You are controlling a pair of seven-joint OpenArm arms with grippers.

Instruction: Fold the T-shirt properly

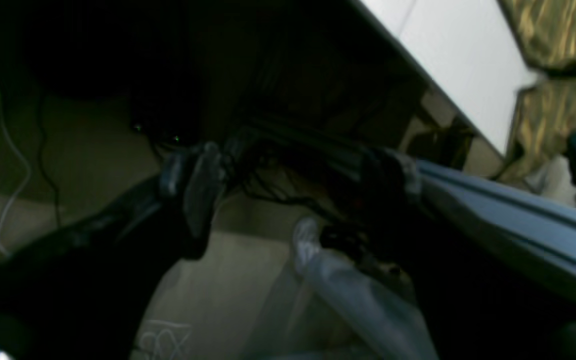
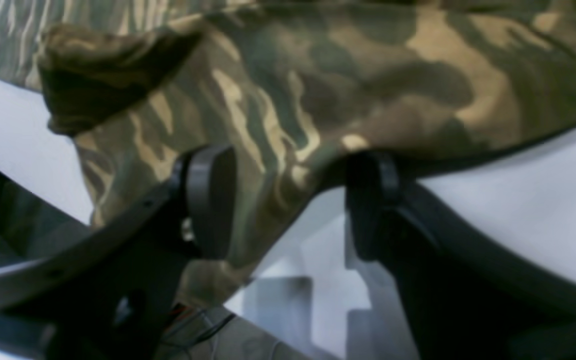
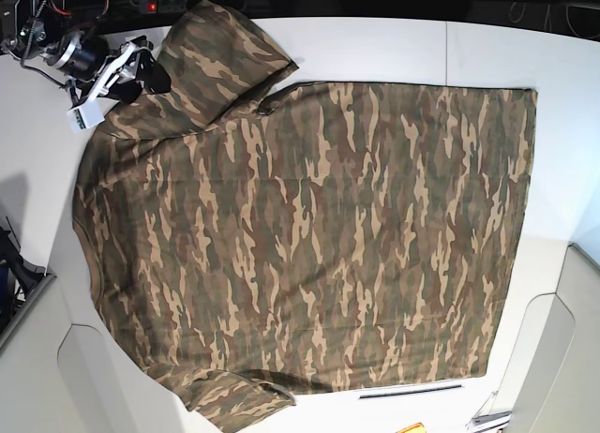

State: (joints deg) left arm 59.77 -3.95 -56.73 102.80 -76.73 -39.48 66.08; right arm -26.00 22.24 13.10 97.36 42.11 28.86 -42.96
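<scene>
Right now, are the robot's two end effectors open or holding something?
Left end effector: open, holding nothing.
Right end effector: open above the edge of the camouflage cloth T-shirt, not clamped.

The base view is bright, evenly lit and sharp, with a soft shadow on the white surface (image 3: 375,49) at its left edge. The left wrist view is very dim, murky and blurred. The right wrist view is softly out of focus, its surface glaring white.

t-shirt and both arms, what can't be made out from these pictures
- Left end effector: not in the base view; left wrist view too dark and blurred.
- T-shirt collar: not seen in the base view; its left edge is turned under.
- Right end effector: how far its fingers are above the cloth, blurred in the right wrist view.
</scene>
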